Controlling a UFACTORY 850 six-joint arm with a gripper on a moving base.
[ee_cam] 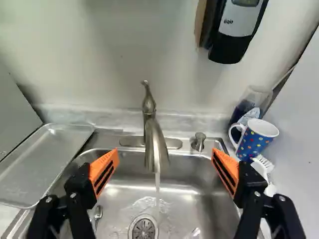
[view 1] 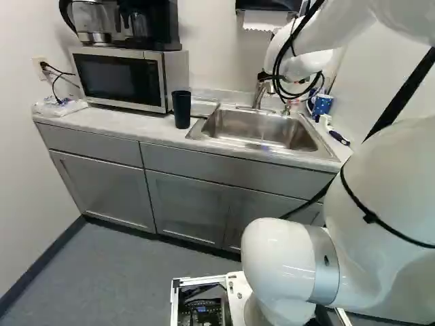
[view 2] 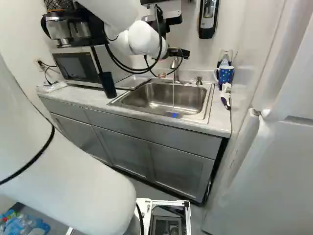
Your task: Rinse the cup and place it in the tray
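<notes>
The gripper (view 2: 174,52) hangs above the sink in the right base view. In the wrist view the gripper (ee_cam: 163,164) has its orange-padded fingers spread wide, nothing held between them. Ahead of and between them stands the faucet (ee_cam: 155,144), water running from it into the sink (ee_cam: 192,186). A blue dotted mug (ee_cam: 253,141) stands upright beyond one finger, beside the sink. A black tumbler (view 1: 181,109) stands on the counter near the microwave, away from the gripper. The shallow metal tray (ee_cam: 42,162) lies on the sink's other side from the mug.
A spoon (ee_cam: 98,214) lies in the sink near the drain. By the mug are a clear container (ee_cam: 254,99) and a white brush (ee_cam: 264,164). A soap dispenser (ee_cam: 237,30) hangs on the wall. The microwave (view 1: 126,78) carries a coffee maker (view 1: 129,24).
</notes>
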